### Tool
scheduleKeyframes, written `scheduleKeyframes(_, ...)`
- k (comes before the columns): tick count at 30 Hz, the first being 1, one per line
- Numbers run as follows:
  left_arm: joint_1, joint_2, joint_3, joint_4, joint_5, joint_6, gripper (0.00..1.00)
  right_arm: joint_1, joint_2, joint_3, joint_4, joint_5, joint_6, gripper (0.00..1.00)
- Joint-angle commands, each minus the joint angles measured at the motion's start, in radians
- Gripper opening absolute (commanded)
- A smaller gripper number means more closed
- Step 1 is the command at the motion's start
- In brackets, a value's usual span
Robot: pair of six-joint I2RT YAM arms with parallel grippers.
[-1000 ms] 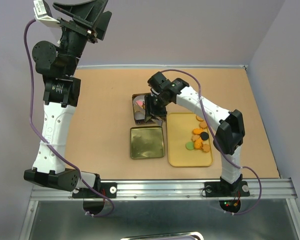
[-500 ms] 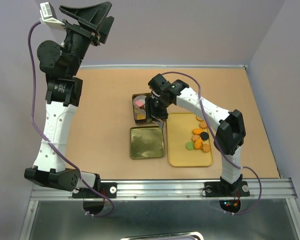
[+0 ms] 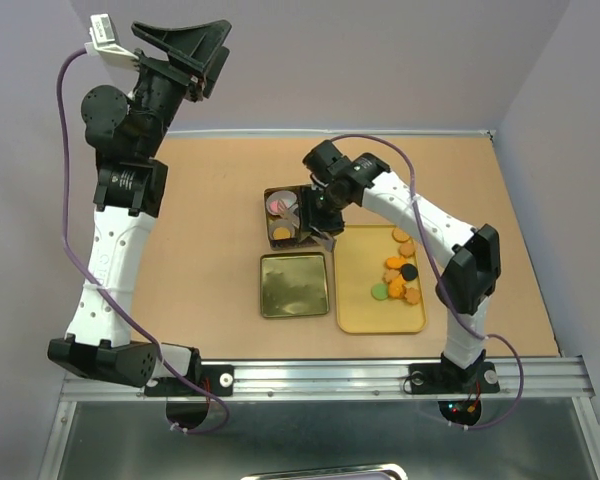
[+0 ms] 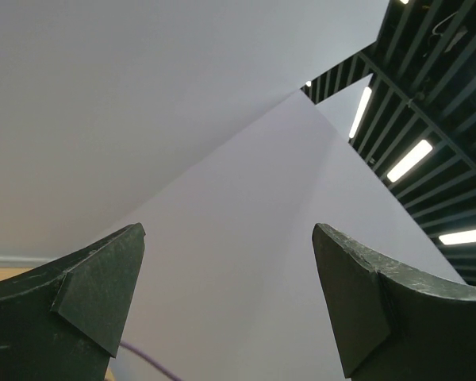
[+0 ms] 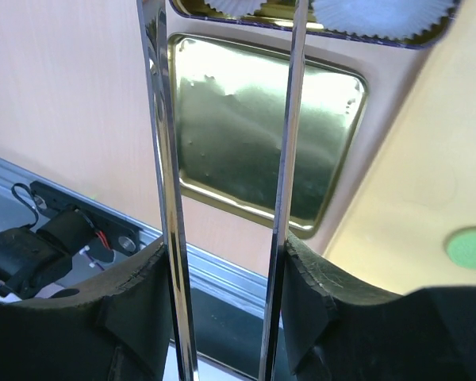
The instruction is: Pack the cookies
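Right end effector (image 5: 222, 274) pinched metal tongs (image 5: 165, 159) over the tin (image 3: 269, 215) on the desk (image 3: 200, 220). My left end effector (image 4: 228, 298) was spread, held high, and cookies (image 3: 398, 278) lay on the tray (image 3: 355, 300).

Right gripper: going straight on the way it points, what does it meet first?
Probably the open tin with paper liners: the tongs in the right gripper lead and cross its rim in the wrist view. Depth unclear.

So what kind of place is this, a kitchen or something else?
Probably a robotics lab cell, not a kitchen: two arms bolted to an aluminium rail, plain partition walls around the table, and strip lights on an industrial ceiling.
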Motion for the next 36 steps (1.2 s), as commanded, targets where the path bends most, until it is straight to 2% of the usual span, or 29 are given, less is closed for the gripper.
scheduleKeyframes(1, 0.003, -0.059, -0.083, 0.021, 0.037, 0.089, 0.99, -0.052, -0.168, -0.042, -0.044, 0.072, 0.004, 0.54)
scheduleKeyframes(8, 0.005, -0.091, -0.232, 0.021, 0.087, 0.123, 0.99, -0.139, -0.349, -0.22, -0.124, 0.156, 0.021, 0.54)
scheduleKeyframes(12, 0.003, -0.1, -0.296, 0.008, 0.114, 0.162, 0.99, -0.224, -0.449, -0.361, -0.156, 0.186, 0.029, 0.54)
scheduleKeyframes(15, 0.003, -0.097, -0.336, 0.003, 0.14, 0.172, 0.99, -0.333, -0.498, -0.461, -0.144, 0.172, 0.011, 0.54)
scheduleKeyframes(22, 0.003, -0.053, -0.341, -0.008, 0.222, 0.159, 0.99, -0.405, -0.437, -0.476, -0.141, 0.182, -0.029, 0.54)
scheduleKeyframes(36, 0.003, -0.066, -0.381, -0.032, 0.236, 0.181, 0.99, -0.441, -0.365, -0.481, -0.157, 0.184, -0.045, 0.53)
